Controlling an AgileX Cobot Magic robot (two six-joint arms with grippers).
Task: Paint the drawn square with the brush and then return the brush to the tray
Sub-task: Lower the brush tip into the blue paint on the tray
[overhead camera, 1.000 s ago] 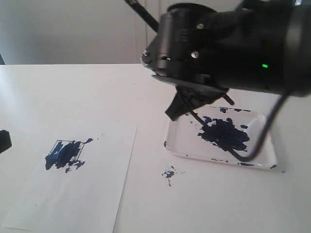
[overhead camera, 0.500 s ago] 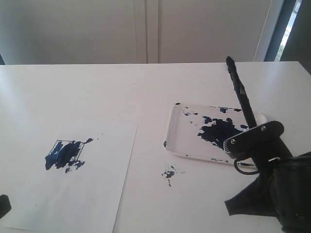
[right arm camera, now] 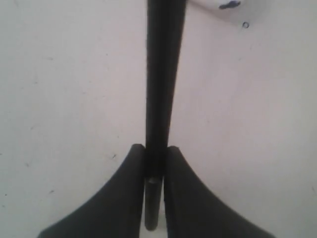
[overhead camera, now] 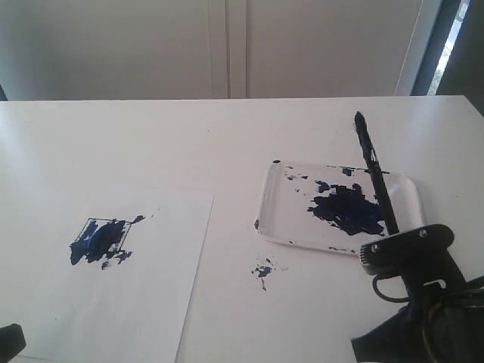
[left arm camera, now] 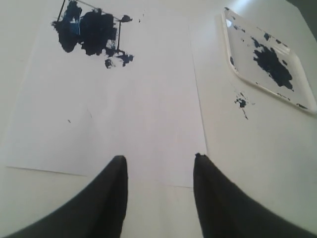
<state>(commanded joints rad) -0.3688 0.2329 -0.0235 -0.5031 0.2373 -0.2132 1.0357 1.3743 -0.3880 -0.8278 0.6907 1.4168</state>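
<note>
The brush (overhead camera: 376, 175) is a long black stick slanting up over the right side of the tray (overhead camera: 281, 208), its far end raised past the back rim. My right gripper (overhead camera: 395, 236) is shut on its lower end, just in front of the tray. In the right wrist view the brush (right arm camera: 163, 74) runs straight out from the right gripper (right arm camera: 155, 148). The drawn square (overhead camera: 102, 238), smeared dark blue, sits on the white paper at the left. My left gripper (left arm camera: 157, 161) stands open and empty over the paper's near edge, far from the square (left arm camera: 89, 29) and the tray (left arm camera: 247, 64).
A white paper sheet (overhead camera: 144, 302) lies left of the middle. A small dark paint splatter (overhead camera: 262, 270) marks the table between paper and tray. The tray holds a large blue-black blotch (overhead camera: 346, 208). A wall and window frame stand behind the table.
The right arm has drawn back from close over the tray to the lower right, carrying the brush, which now points up and away. The left gripper has sunk to the bottom left corner.
</note>
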